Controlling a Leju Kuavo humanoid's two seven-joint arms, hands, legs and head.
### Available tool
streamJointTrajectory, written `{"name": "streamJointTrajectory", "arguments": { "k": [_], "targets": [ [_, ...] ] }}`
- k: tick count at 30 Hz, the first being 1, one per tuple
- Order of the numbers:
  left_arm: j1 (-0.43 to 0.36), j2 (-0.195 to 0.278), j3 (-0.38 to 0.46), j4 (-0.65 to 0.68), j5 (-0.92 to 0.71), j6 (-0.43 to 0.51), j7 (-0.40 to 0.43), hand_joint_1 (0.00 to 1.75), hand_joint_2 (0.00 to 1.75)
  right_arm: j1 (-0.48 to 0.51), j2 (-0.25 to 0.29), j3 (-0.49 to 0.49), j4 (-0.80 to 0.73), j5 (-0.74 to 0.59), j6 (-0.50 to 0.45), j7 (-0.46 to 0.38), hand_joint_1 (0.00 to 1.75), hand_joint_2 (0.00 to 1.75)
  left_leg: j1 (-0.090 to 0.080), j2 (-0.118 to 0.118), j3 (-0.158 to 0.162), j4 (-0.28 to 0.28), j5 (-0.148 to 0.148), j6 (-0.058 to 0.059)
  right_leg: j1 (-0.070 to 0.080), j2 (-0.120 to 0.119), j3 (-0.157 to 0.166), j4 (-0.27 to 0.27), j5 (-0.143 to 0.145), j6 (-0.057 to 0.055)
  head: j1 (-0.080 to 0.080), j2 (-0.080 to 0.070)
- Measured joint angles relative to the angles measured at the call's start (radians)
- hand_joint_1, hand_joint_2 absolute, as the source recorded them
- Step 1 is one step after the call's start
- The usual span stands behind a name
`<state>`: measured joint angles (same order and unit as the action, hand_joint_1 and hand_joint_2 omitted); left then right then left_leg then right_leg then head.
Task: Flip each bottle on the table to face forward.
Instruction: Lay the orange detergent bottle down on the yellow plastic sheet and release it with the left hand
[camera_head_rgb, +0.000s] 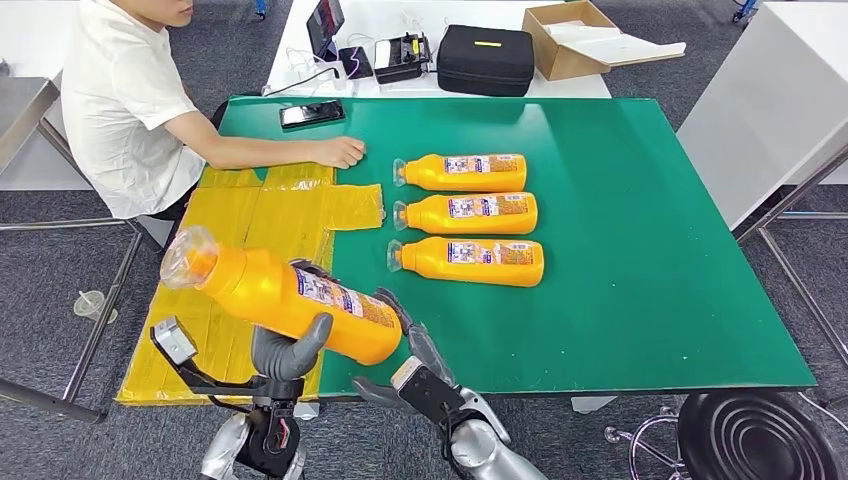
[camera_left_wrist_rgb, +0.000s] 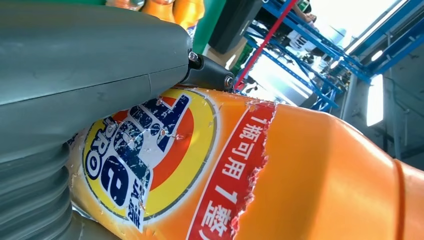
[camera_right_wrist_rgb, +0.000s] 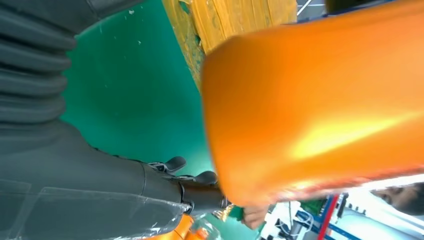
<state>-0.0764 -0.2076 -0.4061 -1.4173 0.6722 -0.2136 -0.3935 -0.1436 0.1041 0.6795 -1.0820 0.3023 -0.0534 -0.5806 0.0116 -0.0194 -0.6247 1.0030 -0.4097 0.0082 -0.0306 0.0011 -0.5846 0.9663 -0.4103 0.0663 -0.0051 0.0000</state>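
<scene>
My left hand (camera_head_rgb: 285, 352) grips a large orange bottle (camera_head_rgb: 290, 293) from below, holding it tilted in the air over the table's near left corner, with its clear cap toward the left. In the left wrist view the hand (camera_left_wrist_rgb: 75, 75) lies against the bottle's (camera_left_wrist_rgb: 300, 170) torn front label. My right hand (camera_head_rgb: 420, 352) sits at the bottle's base with its fingers spread beside it. In the right wrist view its fingers (camera_right_wrist_rgb: 200, 177) reach under the bottle's (camera_right_wrist_rgb: 320, 100) flat bottom. Three more orange bottles (camera_head_rgb: 468, 212) lie in a row on the green table (camera_head_rgb: 640, 250), caps to the left.
A person sits at the far left with one hand (camera_head_rgb: 340, 151) resting on the table. Yellow tape (camera_head_rgb: 270, 210) covers the table's left part. A phone (camera_head_rgb: 312, 113) lies at the far edge. Behind are a black case (camera_head_rgb: 486, 58) and a cardboard box (camera_head_rgb: 570, 38). A black stool (camera_head_rgb: 760, 435) stands near right.
</scene>
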Motion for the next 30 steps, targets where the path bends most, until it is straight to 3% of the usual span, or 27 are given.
{"name": "streamJointTrajectory", "arguments": {
  "k": [12,17,19,21,24,27,30],
  "targets": [
    [0.001,-0.004,0.011,-0.021,-0.001,0.009,-0.002,1.75,1.75,0.009,0.01,-0.009,0.019,0.0,-0.003,0.0,0.0,0.0,0.0,0.0,0.0,0.0,0.0,0.0,0.0,0.0,0.0,0.0,0.0,0.0,0.0,0.0],
    [0.001,-0.004,0.016,-0.032,-0.059,0.084,-0.016,1.75,1.75,0.016,0.013,-0.021,0.025,0.016,-0.049,-0.005,0.0,0.0,0.0,0.0,0.0,0.0,0.0,0.0,0.0,0.0,0.0,0.0,0.0,0.0,0.0,0.0],
    [-0.006,0.0,0.016,-0.033,-0.203,0.199,-0.042,1.75,1.75,0.022,0.013,-0.033,0.027,0.037,-0.098,-0.008,0.0,0.0,0.0,0.0,0.0,0.0,0.0,0.0,0.0,0.0,0.0,0.0,0.0,0.0,0.0,0.0],
    [-0.023,0.014,0.011,-0.028,-0.477,0.389,-0.063,1.75,1.75,0.03,0.011,-0.05,0.028,0.067,-0.171,-0.014,0.0,0.0,0.0,0.0,0.0,0.0,0.0,0.0,0.0,0.0,0.0,0.0,0.0,0.0,0.0,0.0],
    [-0.074,0.057,-0.007,0.013,-0.922,0.627,-0.004,1.75,1.75,0.043,0.013,-0.1,0.015,0.074,-0.344,-0.056,0.0,0.0,0.0,-0.001,0.0,0.0,0.001,0.0,0.0,0.0,0.0,0.0,0.0,0.0,0.0,0.0],
    [-0.129,0.106,-0.015,0.081,-1.238,0.671,0.111,1.75,1.75,0.056,0.025,-0.189,-0.041,-0.009,-0.517,-0.107,0.0,0.0,0.0,0.0,0.0,0.0,0.001,0.0,0.0,0.0,0.0,0.0,0.001,0.0,0.0,0.0],
    [-0.181,0.149,-0.011,0.156,-1.43,0.628,0.19,1.75,1.75,0.075,0.03,-0.265,-0.114,-0.058,-0.536,-0.115,0.0,0.0,0.0,0.002,0.001,0.0,0.001,0.0,0.0,0.0,-0.001,0.0,0.001,0.0,0.0,0.0]
  ]
}}
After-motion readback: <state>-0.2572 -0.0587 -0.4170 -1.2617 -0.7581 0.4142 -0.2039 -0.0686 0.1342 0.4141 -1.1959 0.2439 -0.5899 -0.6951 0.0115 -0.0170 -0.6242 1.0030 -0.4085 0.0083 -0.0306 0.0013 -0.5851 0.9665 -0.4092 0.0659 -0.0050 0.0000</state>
